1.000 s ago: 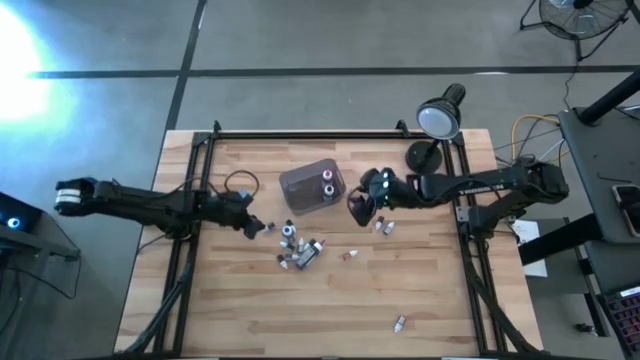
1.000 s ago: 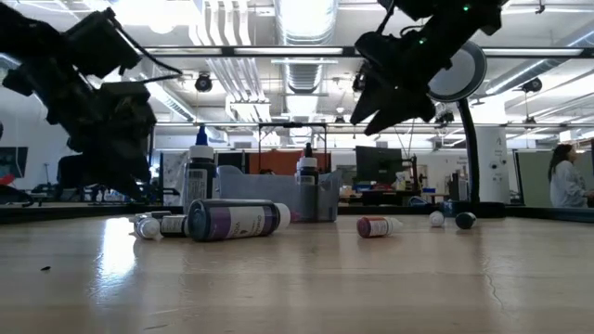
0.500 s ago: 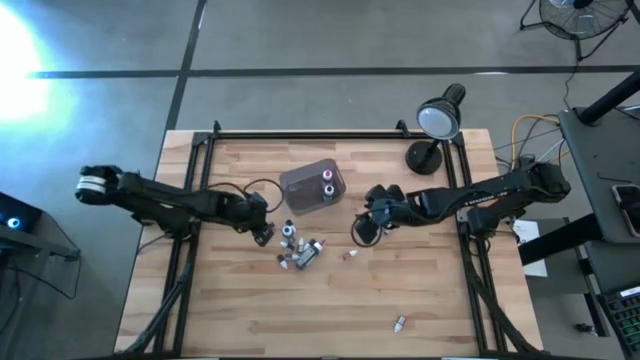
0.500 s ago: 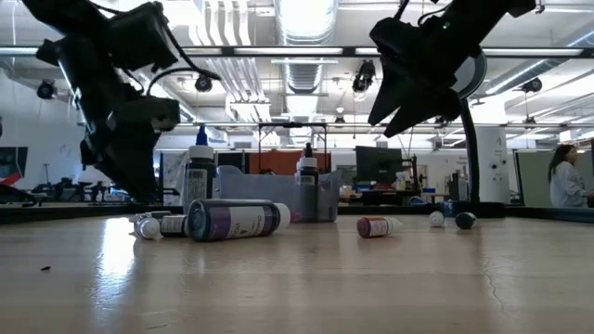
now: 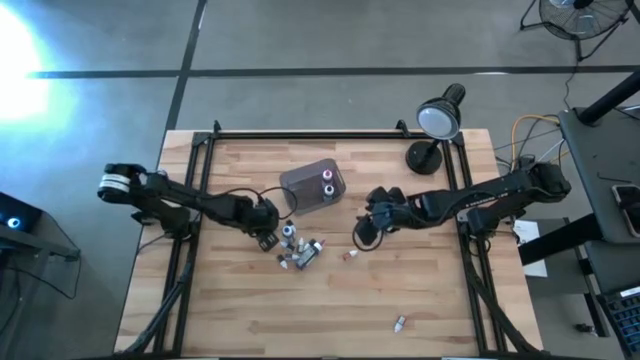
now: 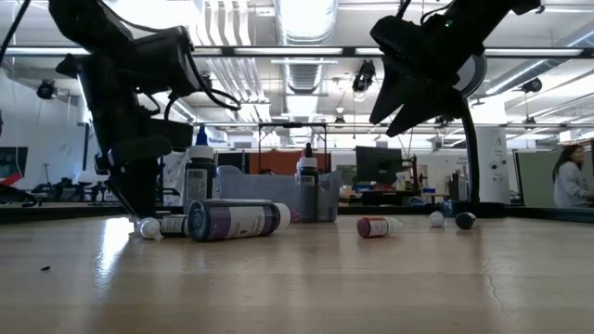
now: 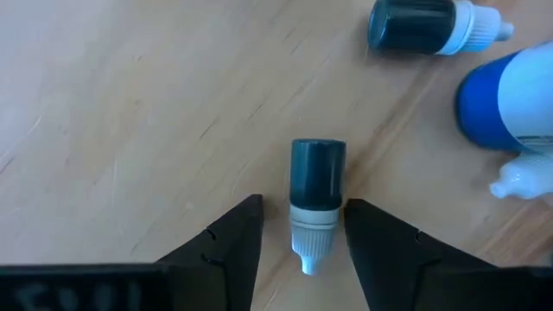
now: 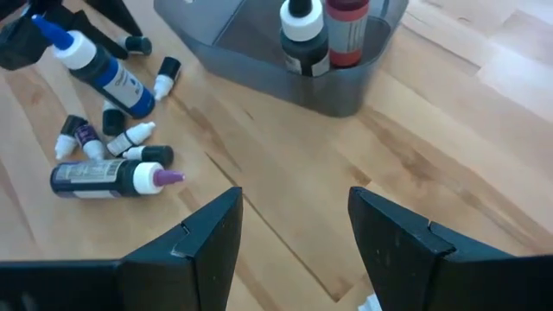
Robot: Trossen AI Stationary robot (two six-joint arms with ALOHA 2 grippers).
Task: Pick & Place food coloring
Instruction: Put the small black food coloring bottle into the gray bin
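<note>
Several small food coloring bottles [image 5: 297,250] lie in a cluster on the wooden table, left of centre. My left gripper [image 5: 266,238] points steeply down at the cluster's left edge, open. In the left wrist view its fingertips [image 7: 251,216] stand on either side of a tiny dark bottle with a white cap [image 7: 317,177] that lies on its side on the wood. No touch shows. My right gripper [image 5: 362,232] hangs open above the table, right of the cluster, with nothing between its fingers [image 8: 294,233].
A grey translucent tub [image 5: 312,186] behind the cluster holds two upright bottles [image 8: 302,34]. Loose small bottles lie near the right gripper [image 5: 350,256] and by the near edge [image 5: 399,322]. A desk lamp [image 5: 432,130] stands at the far right corner.
My left gripper has sunk a little and tipped to point more steeply down. My right gripper first moved toward the near edge, then kept still.
</note>
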